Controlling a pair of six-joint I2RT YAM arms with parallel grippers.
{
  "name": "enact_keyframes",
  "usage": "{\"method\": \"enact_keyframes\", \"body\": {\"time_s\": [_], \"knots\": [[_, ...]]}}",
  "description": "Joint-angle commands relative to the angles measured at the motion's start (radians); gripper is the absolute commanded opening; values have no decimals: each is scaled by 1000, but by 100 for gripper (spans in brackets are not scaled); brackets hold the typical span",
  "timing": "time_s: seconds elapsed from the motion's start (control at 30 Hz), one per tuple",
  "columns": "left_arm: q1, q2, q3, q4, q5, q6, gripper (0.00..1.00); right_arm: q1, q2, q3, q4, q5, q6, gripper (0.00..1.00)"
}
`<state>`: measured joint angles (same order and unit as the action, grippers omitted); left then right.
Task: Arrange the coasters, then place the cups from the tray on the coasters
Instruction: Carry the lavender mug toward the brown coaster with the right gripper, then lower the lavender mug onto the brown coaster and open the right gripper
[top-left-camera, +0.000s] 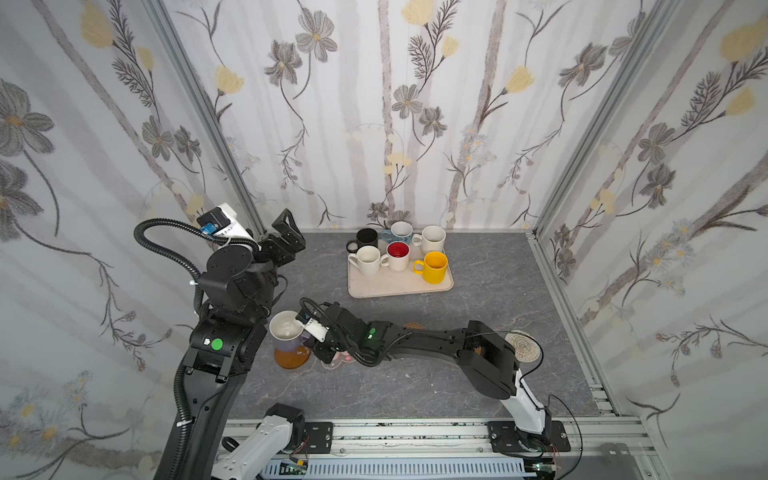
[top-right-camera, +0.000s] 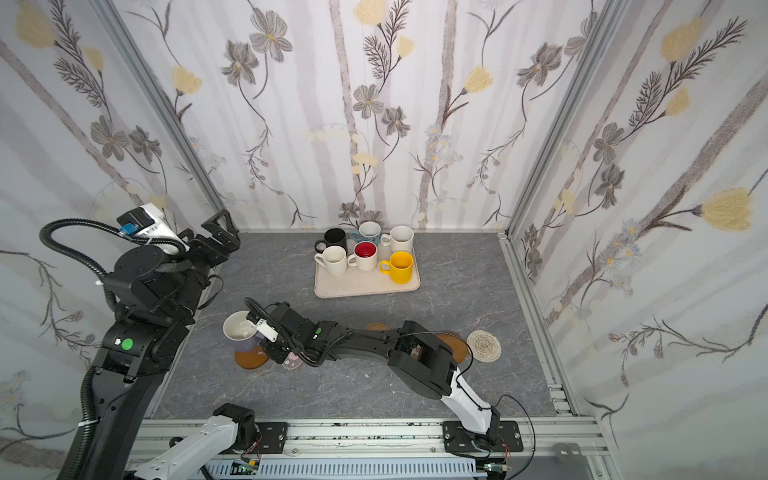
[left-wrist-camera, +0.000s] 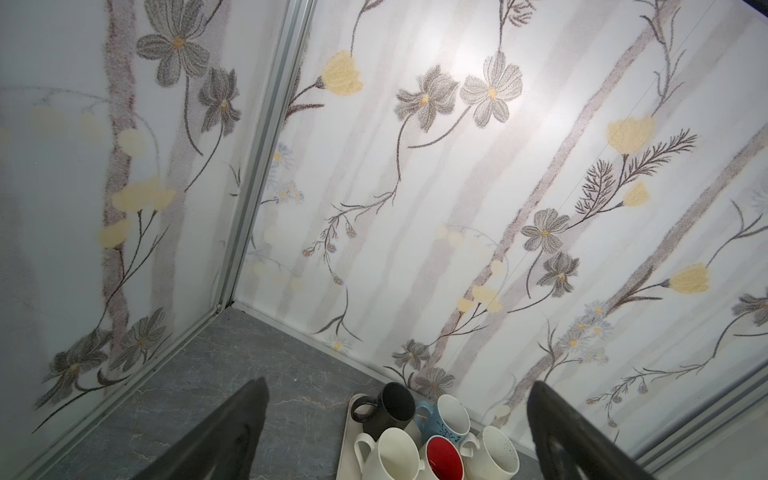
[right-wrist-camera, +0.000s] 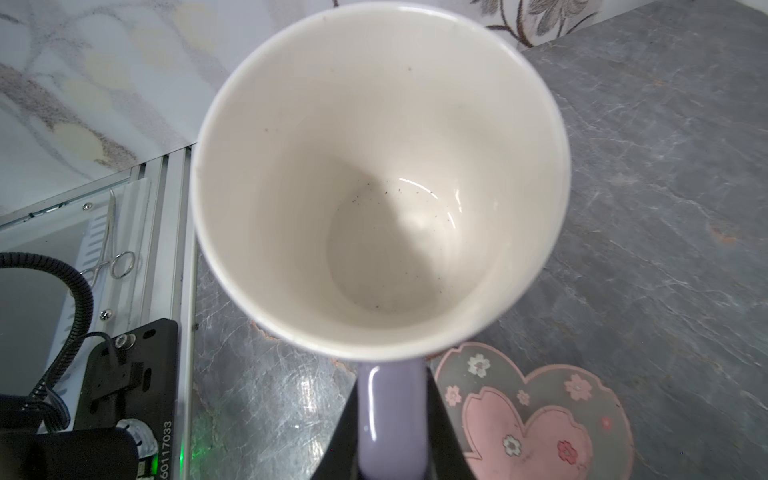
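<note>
Right gripper (right-wrist-camera: 392, 432): I have it closed on the handle of the lavender mug (right-wrist-camera: 380, 178), one finger on each side of the loop.
Left gripper (left-wrist-camera: 395, 436): jaws spread wide, nothing between them, raised well away from my working hand and facing the tray (top-left-camera: 399, 286).
Mug position: it hangs out in front of my right gripper, mouth up, over the brown wooden coaster (top-left-camera: 293, 357); whether the base touches it I cannot tell.
Beside my grip: the pink blossom coaster (right-wrist-camera: 536, 415) lies flat on the table just next to my fingers, bare.
Behind my right arm: a tan rattan coaster (top-right-camera: 376, 327) and a white woven coaster (top-right-camera: 483, 345) lie further back along the arm, partly hidden.
Remaining mugs: six stand on the tray, well beyond my reach as I sit now, among them the yellow mug (top-left-camera: 432, 267) and the black mug (top-left-camera: 365, 239).
Handling: I judge the mug stiff, glazed, slick and breakable, with its weight out ahead of the handle, so it wants to swing or tip in my pinch.
Where to hold: the handle loop works; keep the squeeze firm, lower it level, let go only once it sits flat.
</note>
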<state>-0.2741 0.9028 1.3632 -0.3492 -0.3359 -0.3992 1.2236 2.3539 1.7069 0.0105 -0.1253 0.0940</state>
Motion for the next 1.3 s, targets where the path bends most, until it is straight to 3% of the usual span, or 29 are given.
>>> {"method": "enact_keyframes", "body": {"time_s": [0.0, 0.4, 1.2, 1.27], "knots": [[1, -1, 10, 20, 0, 12, 100, 9, 37, 72, -13, -21, -33, 0], [0, 1, -21, 19, 12, 7, 100, 18, 87, 138, -122, 39, -75, 0], [0, -8, -44, 23, 17, 10, 100, 25, 177, 238, -167, 53, -66, 0], [1, -7, -45, 24, 18, 10, 100, 23, 179, 237, -165, 53, -63, 4]]}}
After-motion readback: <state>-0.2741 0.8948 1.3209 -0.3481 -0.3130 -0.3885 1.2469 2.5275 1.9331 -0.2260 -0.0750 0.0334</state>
